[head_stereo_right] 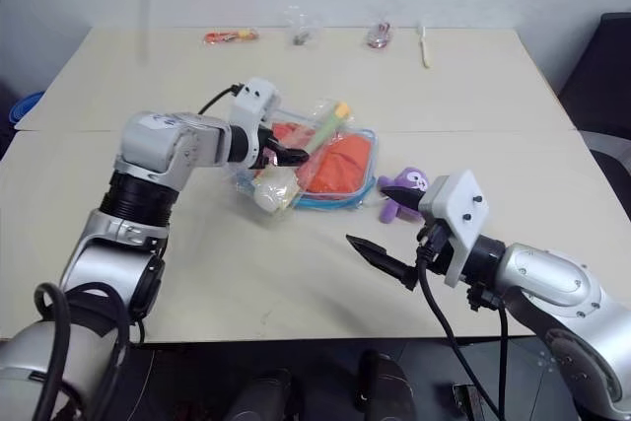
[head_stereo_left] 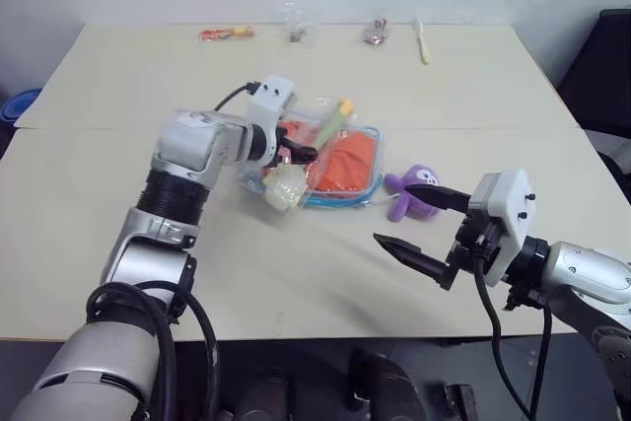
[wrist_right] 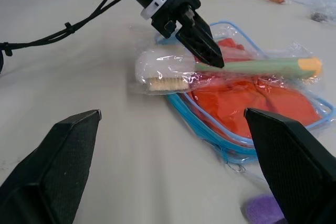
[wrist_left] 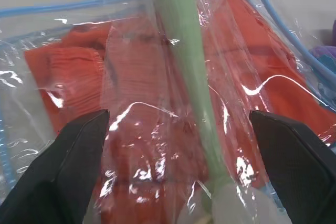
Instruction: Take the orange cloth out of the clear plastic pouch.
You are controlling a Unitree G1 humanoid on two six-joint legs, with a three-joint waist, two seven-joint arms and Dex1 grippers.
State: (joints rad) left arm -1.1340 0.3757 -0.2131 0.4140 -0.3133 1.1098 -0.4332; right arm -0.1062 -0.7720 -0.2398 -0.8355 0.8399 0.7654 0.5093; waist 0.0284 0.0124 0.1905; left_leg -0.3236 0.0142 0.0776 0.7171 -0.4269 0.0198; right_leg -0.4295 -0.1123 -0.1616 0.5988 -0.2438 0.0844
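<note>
Orange cloth (head_stereo_left: 347, 161) half hidden inside clear plastic pouch (head_stereo_left: 367, 187), mid-tabletop (head_stereo_left: 99, 204); left pincer (head_stereo_left: 294, 151) wide above it; right pincer (head_stereo_left: 419, 227) wide, empty, near front edge.

Our right gripper (wrist_right: 173, 166) frames the scene, its two black fingers spread wide above the pale table (wrist_right: 105, 124). Ahead lies the clear plastic pouch (wrist_right: 220, 140) with its light blue edging, the orange cloth (wrist_right: 252, 103) inside it. Across the pouch rests a wrapped brush (wrist_right: 220, 72) — white head, green handle, orange tip. Our left gripper (wrist_right: 202, 43) points down at the brush — contact unclear. A purple toy (wrist_right: 265, 209) lies near the pouch.
</note>
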